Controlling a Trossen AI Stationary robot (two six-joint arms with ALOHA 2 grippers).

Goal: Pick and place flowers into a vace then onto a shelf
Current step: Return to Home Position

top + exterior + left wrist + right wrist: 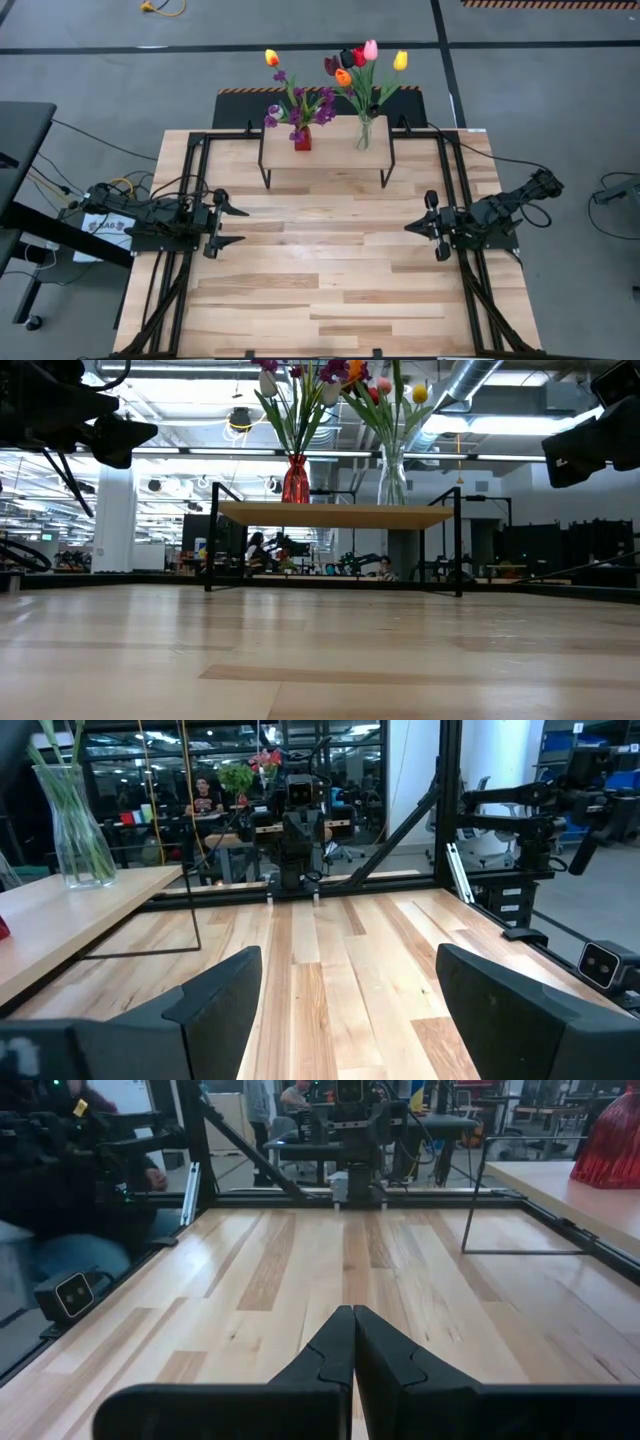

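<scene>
The flowers stand in two vases on the shelf (325,145) at the table's far side. A red vase (302,139) holds purple sprigs and a yellow tulip (271,58). A clear glass vase (364,133) holds tulips in red, pink, orange, yellow and dark maroon (360,60). Both vases rest upright on their bases on the plank top. My left gripper (228,226) is open at the table's left side, nothing between its fingers. My right gripper (411,228) is shut at the right side, holding nothing. Both hover above the tabletop, far from the shelf.
The shelf stands on thin black legs (459,545) with open space beneath. Black frame rails (195,200) run along the table's left, right and far sides. The wide plank tabletop (320,280) lies between the two arms. People sit in the room beyond (258,548).
</scene>
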